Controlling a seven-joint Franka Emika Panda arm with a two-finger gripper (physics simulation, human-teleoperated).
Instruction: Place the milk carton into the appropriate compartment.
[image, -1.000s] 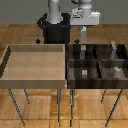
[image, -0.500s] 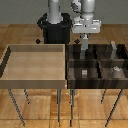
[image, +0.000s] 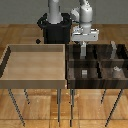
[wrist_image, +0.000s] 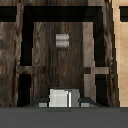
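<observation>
The end effector (image: 82, 50) hangs over the dark divided tray (image: 95, 80), above the back row of cells nearest the robot's black base (image: 55, 27), on the side of the tray that adjoins the pale wooden bin (image: 35, 80). Its tips sit at about the level of the tray's walls.

In the wrist view the end effector (wrist_image: 64, 103) is narrowed around the milk carton (wrist_image: 64, 95). The pale carton fills the gap, with a grey fingertip (wrist_image: 86, 102) pressed against each side. In the exterior view the carton shows as a pale upright block just under the white hand.

Seen from the wrist, the carton is held above the tray's dark wood floor, over a cell bounded by black walls. A small grey block (wrist_image: 61, 41) lies on the floor of the next cell to the front, well apart from the carton.

The exterior view shows small grey blocks in the tray: one (image: 84, 73) in a front cell just ahead of the end effector, one (image: 116, 70) in a front cell towards the exterior view's right, and one (image: 114, 49) in a back cell on that same side.

The pale wooden bin stands against the tray on the exterior view's left; both rest on thin metal legs rather than a worktop
</observation>
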